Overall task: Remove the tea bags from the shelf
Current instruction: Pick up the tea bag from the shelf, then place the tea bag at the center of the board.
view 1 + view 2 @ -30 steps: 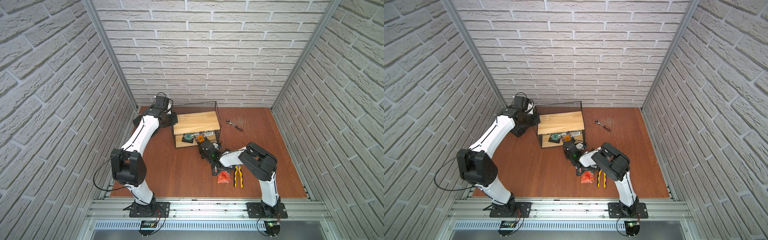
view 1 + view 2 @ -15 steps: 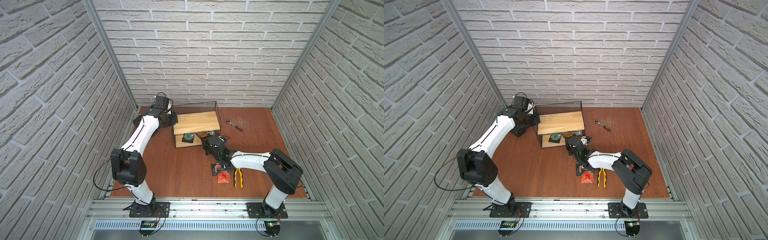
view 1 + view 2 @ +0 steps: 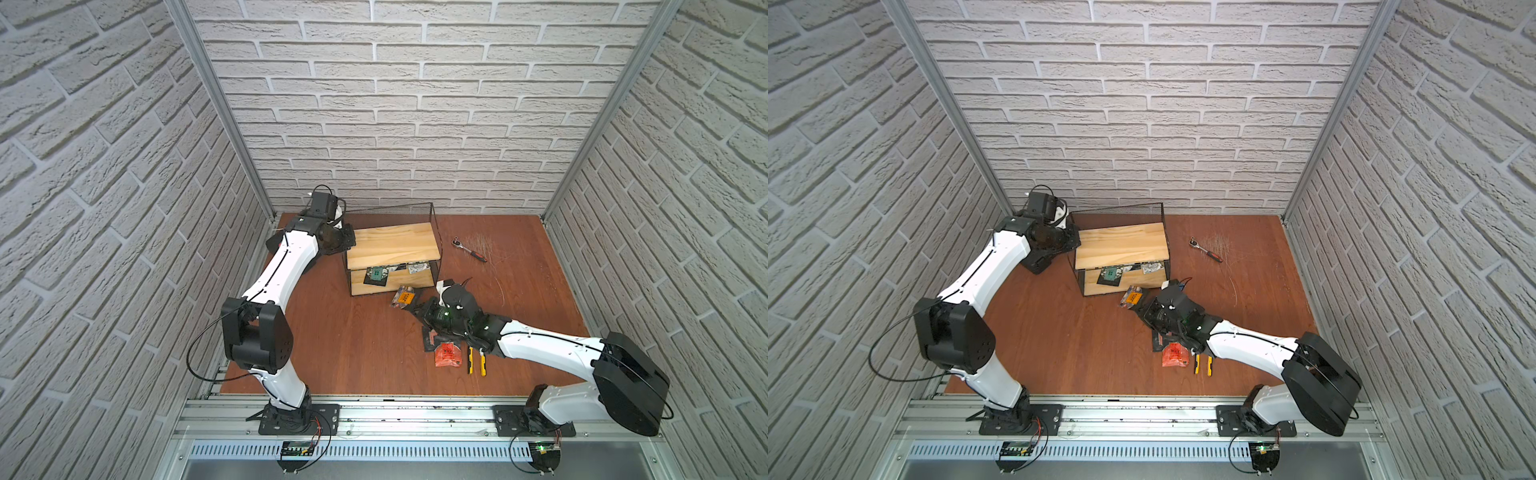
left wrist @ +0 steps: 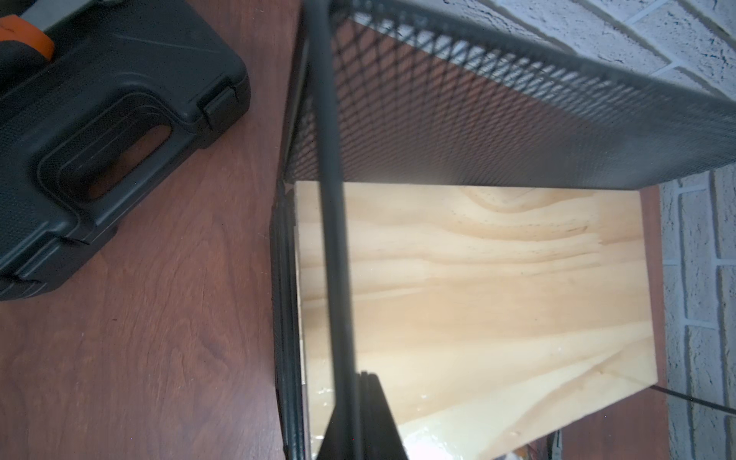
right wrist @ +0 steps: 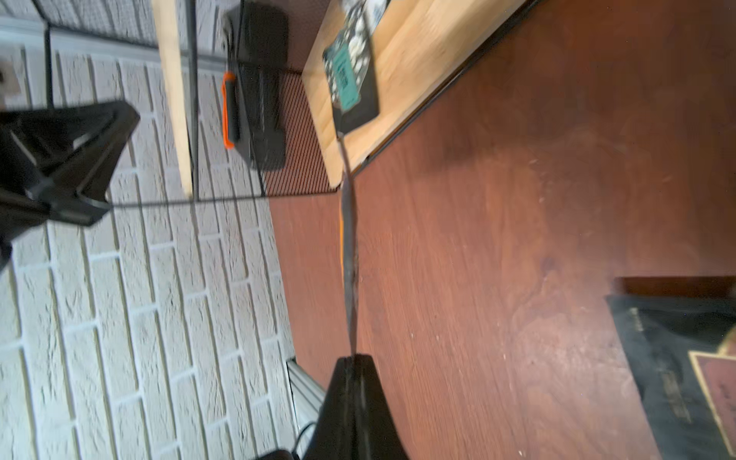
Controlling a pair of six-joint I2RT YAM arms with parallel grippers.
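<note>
1. Counting in both top views gives one shelf point(image 3: 392, 245) with two boards; the upper board is bare.
2. Two tea bags are made out on the lower board: a green bag point(image 3: 376, 275) at the front edge and a white bag point(image 3: 417, 267) further to the right. Whether more are hidden under the upper board cannot be told.
3. One orange bag point(image 3: 405, 297) is pinched by its edge in the clenched right gripper point(image 5: 350, 360), just in front of the shelf and apart from it.
4. Two bags are seen on the table point(image 3: 353, 332): a red bag point(image 3: 448, 355) and a black bag point(image 3: 428, 343), the latter partly covered by the right arm.
5. The left gripper point(image 4: 364, 376) is clamped on the shelf's wire frame at its upper left corner.
6. One ratchet point(image 3: 469, 249) is seen right of the shelf, well apart from it.
7. One pair of pliers point(image 3: 471, 361) is found just beside the red bag.
8. One black case point(image 4: 99, 119) is seen left of the shelf, largely screened by the left arm in the top views.
</note>
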